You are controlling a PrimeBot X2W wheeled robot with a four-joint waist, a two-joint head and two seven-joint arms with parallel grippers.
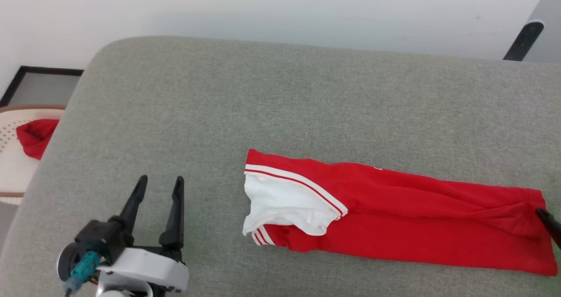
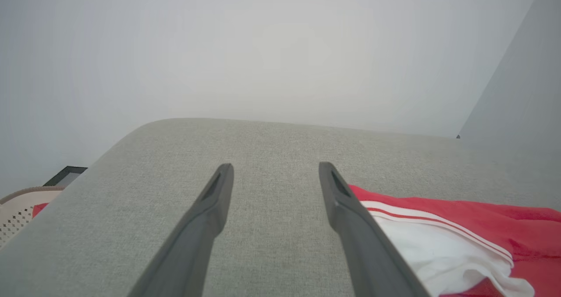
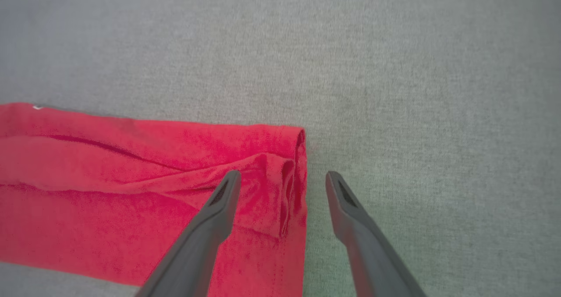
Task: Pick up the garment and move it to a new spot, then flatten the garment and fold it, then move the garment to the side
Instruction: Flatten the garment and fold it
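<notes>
Garment (image 1: 394, 218): folded into a long narrow red strip, flat on the grey upholstered cushion (image 1: 263, 104), right of centre in the head view. Long axis left-to-right, dipping slightly toward the right. White sleeve panel with striped trim at the left end, plain red hem at the right end.

Left gripper (image 1: 160, 181): spread wide, nothing between the fingers, pointing up the cushion. Off the sleeve end to its left, bare cushion between, no contact.

Right gripper (image 3: 284, 175): also spread, pinching nothing. Straddling the hem end: one finger over red cloth, the other over bare cushion, hem edge in the gap. Contact with the cloth impossible to tell.

Off the cushion at far left: pale perforated basket (image 1: 13, 165) with another red cloth (image 1: 35, 135) inside.

Probably partway through folding; likely next an end-to-end fold along the long axis. Right arm clearly nearer, already at the hem. Left arm nearer the sleeve end, needing a short sideways reach first.
</notes>
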